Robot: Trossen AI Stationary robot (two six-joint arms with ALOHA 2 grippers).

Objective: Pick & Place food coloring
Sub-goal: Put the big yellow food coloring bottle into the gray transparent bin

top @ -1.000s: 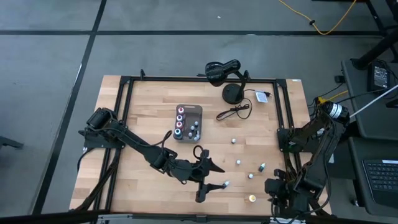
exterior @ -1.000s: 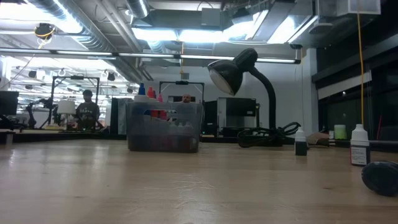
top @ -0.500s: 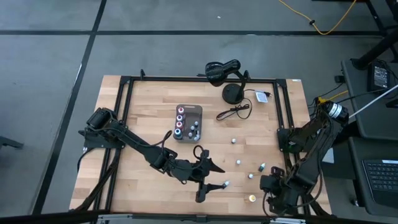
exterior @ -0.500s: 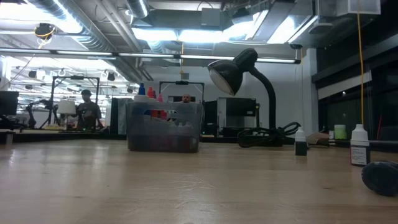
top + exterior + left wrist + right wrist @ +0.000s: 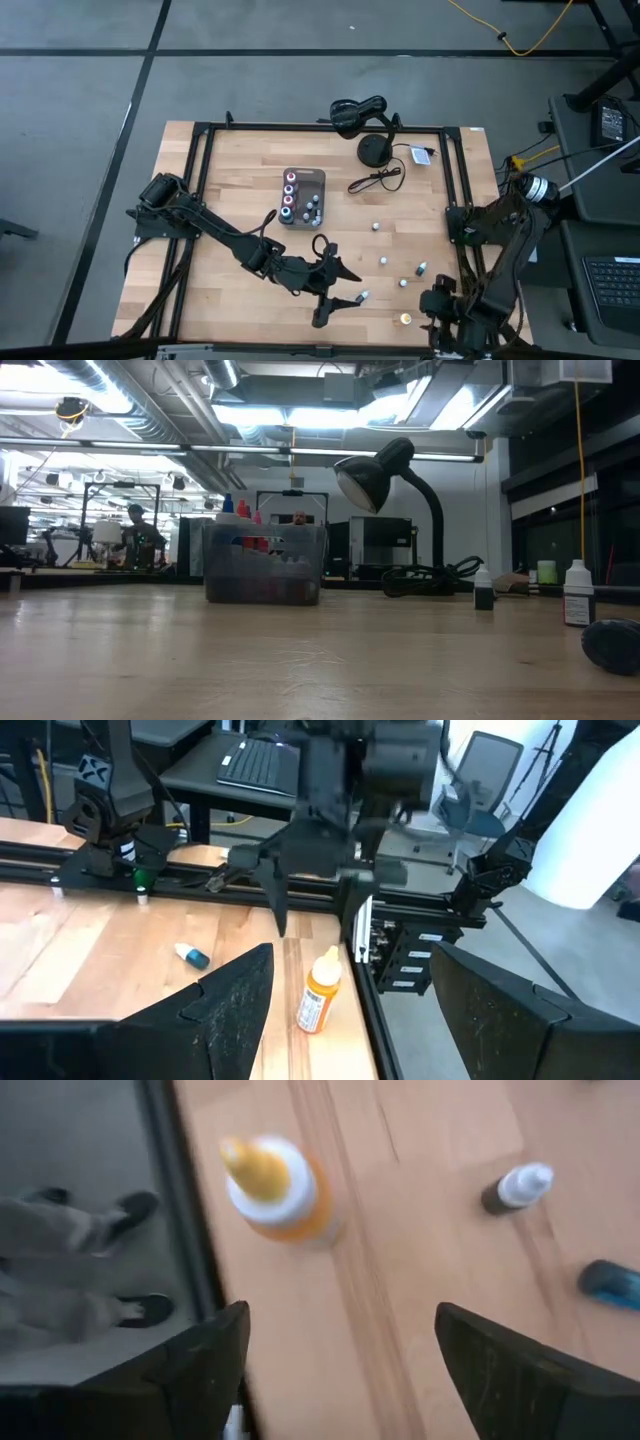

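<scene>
One orange bottle [image 5: 405, 318] stands upright near the bench's [image 5: 230, 200] front edge, just ahead of the right gripper [image 5: 437, 302], jaws apart; left gripper [image 5: 335, 292] farther, jaws apart.

text: none legible | labels on bottles [image 5: 577, 592]: too small to read | worktop [image 5: 250, 180]: no markings | signs: none

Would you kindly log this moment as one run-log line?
left pincer: open, away from orange bottle | right pincer: open, above orange bottle, empty | tray: holds several bottles | others loose on table
</scene>
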